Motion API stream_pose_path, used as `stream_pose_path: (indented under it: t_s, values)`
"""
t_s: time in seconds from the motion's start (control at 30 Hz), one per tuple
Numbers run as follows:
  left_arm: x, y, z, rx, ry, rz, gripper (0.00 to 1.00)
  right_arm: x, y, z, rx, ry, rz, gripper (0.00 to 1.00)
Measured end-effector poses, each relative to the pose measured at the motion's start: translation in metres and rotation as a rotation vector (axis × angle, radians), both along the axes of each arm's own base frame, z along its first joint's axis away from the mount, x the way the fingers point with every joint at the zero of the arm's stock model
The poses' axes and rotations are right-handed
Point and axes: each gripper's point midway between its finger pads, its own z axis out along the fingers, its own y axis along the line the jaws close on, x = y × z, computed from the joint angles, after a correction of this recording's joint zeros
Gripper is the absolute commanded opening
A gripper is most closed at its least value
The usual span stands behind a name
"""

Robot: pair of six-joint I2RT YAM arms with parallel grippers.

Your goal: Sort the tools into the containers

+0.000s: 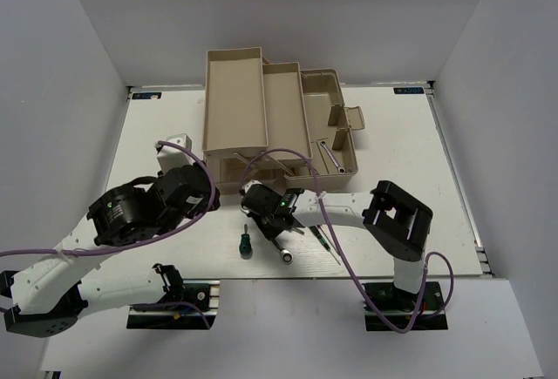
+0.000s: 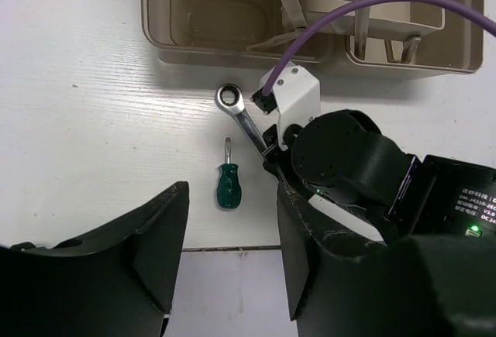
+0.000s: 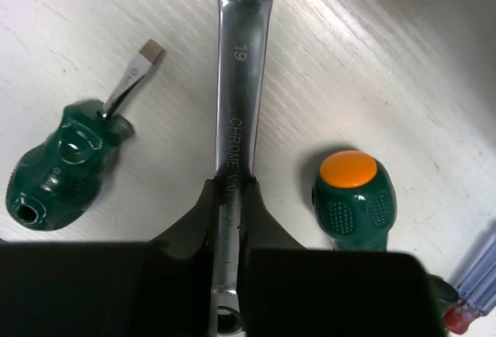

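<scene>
Where the toolbox (image 1: 234,91) stands open, one silver wrench (image 1: 330,155) lies inside

Your right gripper (image 3: 230,197) is pinched tight on the silver wrench (image 3: 240,81), which runs away from you. A green flat-blade screwdriver (image 3: 66,163) lies on the white table (image 3: 403,58) to its left. An orange-capped green screwdriver (image 3: 353,197) sits just right.

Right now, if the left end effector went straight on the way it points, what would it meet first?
Probably the stubby green screwdriver, lying on the table in line with the left end effector's open gap. Depth is unclear, so bare table might come first.
</scene>
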Motion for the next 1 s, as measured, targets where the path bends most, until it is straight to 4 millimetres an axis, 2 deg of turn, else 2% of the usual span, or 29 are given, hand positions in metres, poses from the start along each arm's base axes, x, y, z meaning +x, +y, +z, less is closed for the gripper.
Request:
stream_pose_path:
  t_s: [0.17,0.33,0.5,0.77,1.0]
  values:
    - [0.000,-0.002,-0.009,0.007,0.014,-0.002,0.60,0.000,0.005,0.001,0.026,0.015,0.005,0.00]
    - [-0.004,-0.008,-0.036,0.038,0.069,-0.022,0.60,-0.002,0.005,0.004,0.052,0.062,0.046,0.00]
    - [-0.011,-0.010,-0.064,0.065,0.130,-0.039,0.60,-0.008,-0.012,0.012,0.046,0.102,0.101,0.00]
    - [-0.012,-0.017,-0.068,0.027,0.135,-0.051,0.60,-0.003,-0.018,0.039,0.097,0.096,0.125,0.00]
    - [-0.015,-0.021,-0.085,0.033,0.165,-0.063,0.60,-0.004,-0.023,0.054,0.116,0.090,0.131,0.00]
